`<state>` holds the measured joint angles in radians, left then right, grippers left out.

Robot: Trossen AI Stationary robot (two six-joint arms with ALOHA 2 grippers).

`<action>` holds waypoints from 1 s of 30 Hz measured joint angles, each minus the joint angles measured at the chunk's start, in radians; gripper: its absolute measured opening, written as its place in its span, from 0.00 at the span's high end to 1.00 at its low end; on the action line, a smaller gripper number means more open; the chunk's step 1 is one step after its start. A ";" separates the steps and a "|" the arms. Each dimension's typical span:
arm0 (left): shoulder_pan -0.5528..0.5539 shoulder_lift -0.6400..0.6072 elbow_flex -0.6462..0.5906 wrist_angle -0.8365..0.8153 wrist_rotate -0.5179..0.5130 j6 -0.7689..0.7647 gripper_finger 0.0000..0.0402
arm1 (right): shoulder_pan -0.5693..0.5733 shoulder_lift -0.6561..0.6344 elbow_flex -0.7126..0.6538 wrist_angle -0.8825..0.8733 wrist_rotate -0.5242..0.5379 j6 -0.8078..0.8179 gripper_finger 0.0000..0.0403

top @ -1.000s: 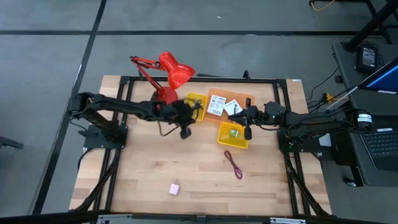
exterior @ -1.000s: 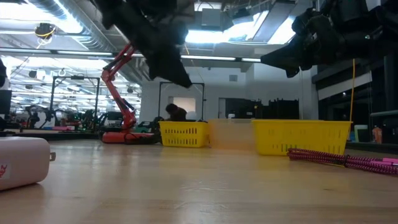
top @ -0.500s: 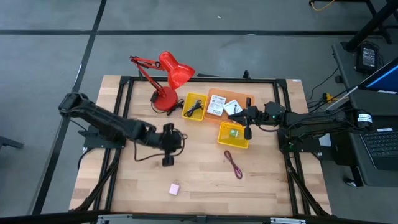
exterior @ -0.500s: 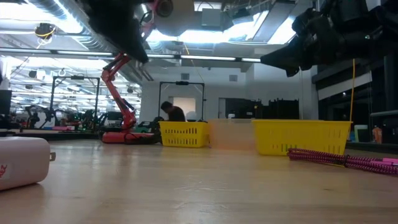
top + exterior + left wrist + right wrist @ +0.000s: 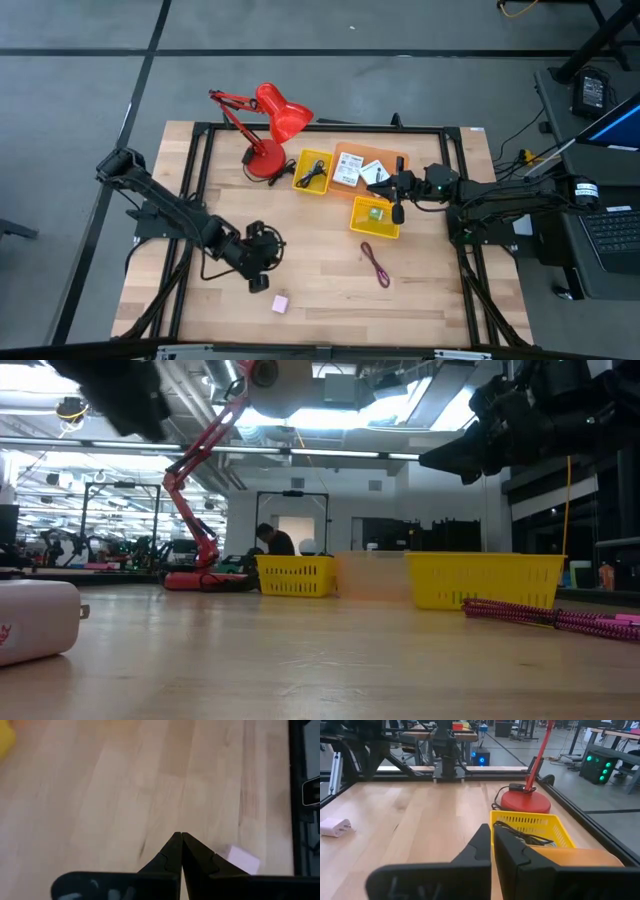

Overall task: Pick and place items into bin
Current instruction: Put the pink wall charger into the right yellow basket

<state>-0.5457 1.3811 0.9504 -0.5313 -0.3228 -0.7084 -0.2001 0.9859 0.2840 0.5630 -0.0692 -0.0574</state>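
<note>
**Table stock: bins, loose items, both grippers**

Writing: none can be read; the two white cards (image 5: 360, 172) carry black marks too small to make out.

Left gripper (image 5: 258, 283): over the near-left part of the wooden table (image 5: 320, 270), close to the pink block (image 5: 281, 303). Fingertips (image 5: 176, 840) pressed together, holding nothing.

Right gripper (image 5: 397, 211): above the orange bin (image 5: 375, 217). Fingers (image 5: 482, 837) closed tip to tip, empty.

Items:
- Pink block, loose on the table near the front edge.
- Maroon cord (image 5: 376, 264), lying on the wood just in front of the yellow bin.
- Black cable (image 5: 312, 175), inside the small yellow bin (image 5: 313, 172) beside the red desk lamp (image 5: 268, 125).
- White cards, inside the orange bin (image 5: 366, 164).
- Small green piece (image 5: 376, 213), inside the yellow bin.

Surface: pale wood planks within a black frame.

Room: grey floor; workshop with ceiling lights, benches and a person (image 5: 273, 541) behind the table.
</note>
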 joint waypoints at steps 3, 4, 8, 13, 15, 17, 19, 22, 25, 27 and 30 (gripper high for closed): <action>-0.032 0.000 0.000 -0.050 0.000 -0.133 1.00 | 0.000 0.000 0.000 0.000 0.000 0.000 0.99; -0.043 0.000 0.000 -0.063 0.001 -0.175 0.99 | 0.000 0.000 0.000 0.000 0.000 0.001 0.99; -0.088 0.002 0.005 -0.077 0.001 -0.289 1.00 | 0.000 0.000 0.000 0.000 0.000 0.002 0.99; -0.122 0.074 0.107 -0.109 -0.020 -0.327 1.00 | 0.000 0.000 0.000 0.000 0.000 0.001 0.99; -0.123 0.129 0.178 -0.142 -0.016 -0.329 1.00 | 0.000 0.000 0.000 0.002 0.000 0.000 0.99; -0.122 0.190 0.262 -0.199 -0.010 -0.348 1.00 | 0.000 0.000 0.000 0.004 0.000 -0.007 0.99; -0.123 0.257 0.349 -0.266 0.018 -0.384 0.99 | 0.000 0.000 0.000 0.009 0.000 -0.005 0.99; -0.131 0.354 0.473 -0.392 0.073 -0.473 1.00 | 0.000 0.000 0.000 0.008 0.000 0.006 0.99; -0.143 0.432 0.576 -0.492 0.128 -0.588 1.00 | 0.000 0.000 0.000 0.002 -0.001 0.031 0.99; -0.156 0.475 0.627 -0.516 0.140 -0.659 0.99 | 0.000 0.000 0.000 -0.009 -0.001 0.048 0.99; -0.175 0.517 0.680 -0.511 0.133 -0.756 1.00 | 0.000 0.000 0.000 -0.016 -0.003 0.054 0.99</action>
<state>-0.7210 1.8983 1.6305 -1.0427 -0.1900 -1.4640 -0.1997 0.9859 0.2840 0.5469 -0.0723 -0.0036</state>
